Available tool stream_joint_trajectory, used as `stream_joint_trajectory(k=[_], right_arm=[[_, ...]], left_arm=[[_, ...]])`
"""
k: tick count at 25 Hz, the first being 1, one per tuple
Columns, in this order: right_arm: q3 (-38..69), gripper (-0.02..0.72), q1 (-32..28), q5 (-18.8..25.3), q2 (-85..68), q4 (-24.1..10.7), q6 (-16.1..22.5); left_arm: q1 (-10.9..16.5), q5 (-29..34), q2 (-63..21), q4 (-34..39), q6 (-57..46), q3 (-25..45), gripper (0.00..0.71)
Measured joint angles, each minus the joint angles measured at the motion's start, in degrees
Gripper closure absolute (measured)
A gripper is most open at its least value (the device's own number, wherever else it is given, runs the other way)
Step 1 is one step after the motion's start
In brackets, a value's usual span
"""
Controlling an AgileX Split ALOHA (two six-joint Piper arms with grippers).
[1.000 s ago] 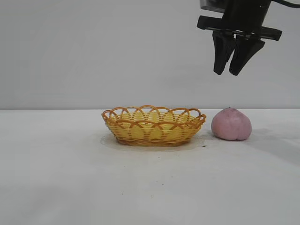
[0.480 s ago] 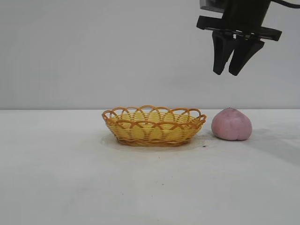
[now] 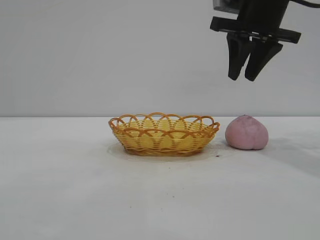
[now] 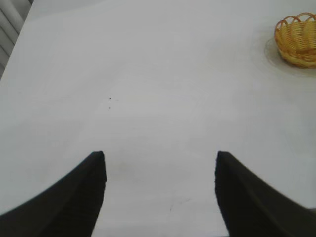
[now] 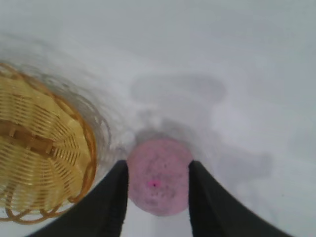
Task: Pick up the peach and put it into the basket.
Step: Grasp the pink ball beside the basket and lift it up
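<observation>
Nothing has shifted in the past second: right gripper point(image 3: 246, 77) hangs high above the peach point(image 3: 246, 132), fingers narrowly parted and empty, lined up for descent. Peach rests just right of the basket point(image 3: 164, 134). Left gripper point(image 4: 160, 190) idles spread wide.

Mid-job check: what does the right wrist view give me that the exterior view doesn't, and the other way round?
Right wrist only: the peach from above, framed between the right claw's open fingers, plus the basket's woven floor. Exterior only: the right claw hanging well above the peach, clear of it. Both: the peach on the table just beside the basket, not in it.
</observation>
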Motion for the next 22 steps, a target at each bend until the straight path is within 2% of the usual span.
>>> stream_joint_trajectory(k=[3, 9, 12, 14, 15, 18, 22], right_arm=[[0.0, 0.463, 0.0, 1.5, 2.4, -0.7, 0.3], [0.0, 0.463, 0.0, 1.8, 7.6, -1.4, 1.3], [0.0, 0.626, 0.5, 1.8, 8.7, -6.0, 2.7], [0.0, 0.703, 0.7, 1.7, 7.5, -7.8, 3.3], [0.0, 0.703, 1.0, 1.6, 6.6, -7.9, 3.3], [0.0, 0.703, 2.1, 1.0, 2.5, -7.2, 2.9], [0.0, 0.703, 4.4, -1.3, -2.6, -3.3, 0.3]], left_arm=[[0.0, 0.0, 0.0, 0.0, 0.1, 0.0, 0.255], [0.0, 0.0, -0.1, -2.0, 0.1, 0.0, 0.255], [0.0, 0.0, -0.1, -2.6, 0.1, 0.0, 0.255], [0.0, 0.0, -0.1, -2.7, 0.1, 0.0, 0.255], [0.0, 0.0, -0.1, -2.7, 0.1, 0.0, 0.255], [0.0, 0.0, -0.1, -2.7, 0.1, 0.0, 0.255], [0.0, 0.0, -0.1, -2.7, 0.1, 0.0, 0.255]])
